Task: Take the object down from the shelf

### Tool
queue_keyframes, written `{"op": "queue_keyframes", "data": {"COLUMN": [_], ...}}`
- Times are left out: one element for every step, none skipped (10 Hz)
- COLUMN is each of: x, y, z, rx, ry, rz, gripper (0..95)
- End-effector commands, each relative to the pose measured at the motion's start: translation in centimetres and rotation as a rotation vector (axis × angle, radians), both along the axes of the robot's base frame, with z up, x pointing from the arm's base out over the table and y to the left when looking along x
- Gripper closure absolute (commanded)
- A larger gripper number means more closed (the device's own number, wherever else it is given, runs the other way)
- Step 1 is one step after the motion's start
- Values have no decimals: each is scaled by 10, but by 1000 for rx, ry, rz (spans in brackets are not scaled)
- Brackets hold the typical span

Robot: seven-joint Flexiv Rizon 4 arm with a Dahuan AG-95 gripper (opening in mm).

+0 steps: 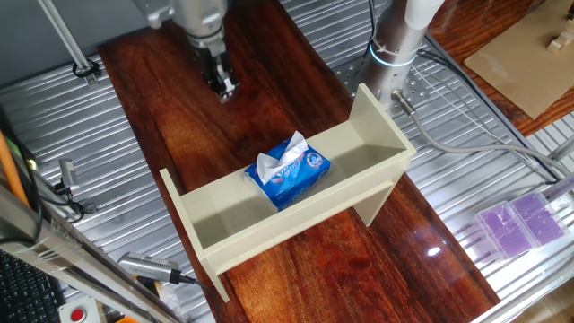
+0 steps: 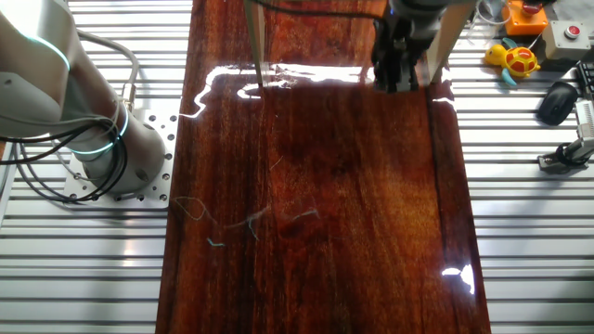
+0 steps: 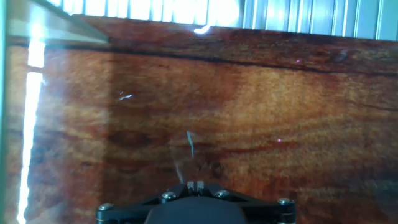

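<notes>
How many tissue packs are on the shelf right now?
1. A single blue tissue pack sits inside the beige shelf trough, near its middle, white tissue poking up. The gripper is over the wooden table, apart from it. Nothing else shows in the trough.

One shelf [image 1: 296, 193] mid-bench w/ one tissue pack [image 1: 289, 171] in it. One arm, one gripper [image 1: 221, 79] over the far end of the wood board [image 1: 269, 90]. One robot base [image 1: 395, 49] at the bench edge. Two purple boxes [image 1: 520, 222] near a corner. One toy duck [image 2: 520, 61], one mouse [image 2: 557, 100] at the opposite edge.
</notes>
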State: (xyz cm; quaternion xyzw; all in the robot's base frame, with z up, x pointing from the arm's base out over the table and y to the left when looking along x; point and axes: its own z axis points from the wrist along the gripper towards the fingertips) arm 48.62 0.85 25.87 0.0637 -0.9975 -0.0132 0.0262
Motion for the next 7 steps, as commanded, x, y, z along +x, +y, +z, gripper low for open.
{"op": "queue_keyframes", "data": {"x": [2, 2, 2, 2, 2, 2, 2], "y": [0, 0, 0, 0, 0, 0, 0], "z": [-1, -1, -1, -1, -1, -1, -1], "rx": [0, -3, -2, 0, 6, 6, 5], "ry": [-13, -18, -26, -31, -32, -32, -29], "rz": [44, 58, 68, 75, 76, 73, 70], "gripper": [950, 950, 950, 950, 950, 950, 950]}}
